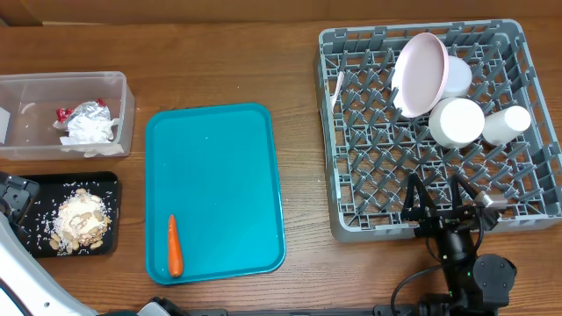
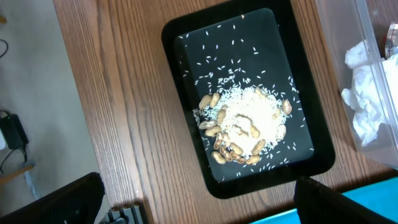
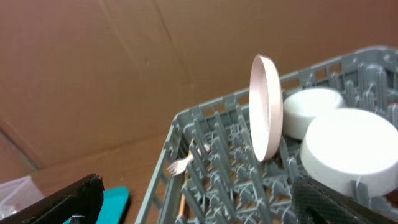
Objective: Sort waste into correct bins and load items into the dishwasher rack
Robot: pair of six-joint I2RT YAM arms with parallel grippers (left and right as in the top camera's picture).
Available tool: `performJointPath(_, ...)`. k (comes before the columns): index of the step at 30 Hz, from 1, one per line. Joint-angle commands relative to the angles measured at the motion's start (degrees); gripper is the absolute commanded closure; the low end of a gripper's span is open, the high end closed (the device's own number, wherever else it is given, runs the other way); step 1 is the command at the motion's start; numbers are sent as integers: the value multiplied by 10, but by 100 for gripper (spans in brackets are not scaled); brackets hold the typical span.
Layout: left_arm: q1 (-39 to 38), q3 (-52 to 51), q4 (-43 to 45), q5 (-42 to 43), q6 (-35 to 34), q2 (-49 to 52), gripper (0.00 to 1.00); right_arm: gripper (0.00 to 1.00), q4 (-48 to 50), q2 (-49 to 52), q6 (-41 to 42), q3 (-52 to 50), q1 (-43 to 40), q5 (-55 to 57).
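Lying alone on the flat teal tray [image 1: 219, 184], the small orange carrot [image 1: 174, 246] could roll out of a pinch. Both hands gape empty: left hand [image 2: 199, 182] near the black rectangular tray [image 2: 249, 37] of nut scraps [image 2: 233, 152], right hand [image 1: 439, 195] beside the loaded grey plastic dishwasher rack [image 1: 351, 175].

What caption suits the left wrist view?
Rice and peanuts heaped in the black tray on the table; clear tub with napkin at right.
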Motion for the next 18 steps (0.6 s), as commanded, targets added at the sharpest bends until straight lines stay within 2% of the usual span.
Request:
performJointPath(1,1,11,0,2,-6,1,0,0,33,-19,-5,-37,-4,-1)
performJointPath(6,1,11,0,2,-6,1,0,0,81,-23,-9,-69,-4,-2)
performJointPath(11,1,11,0,2,-6,1,0,0,143,-23,-54,-97,-4,0)
performJointPath(18,1,11,0,2,-6,1,0,0,128,-23,-137,-96,-4,2)
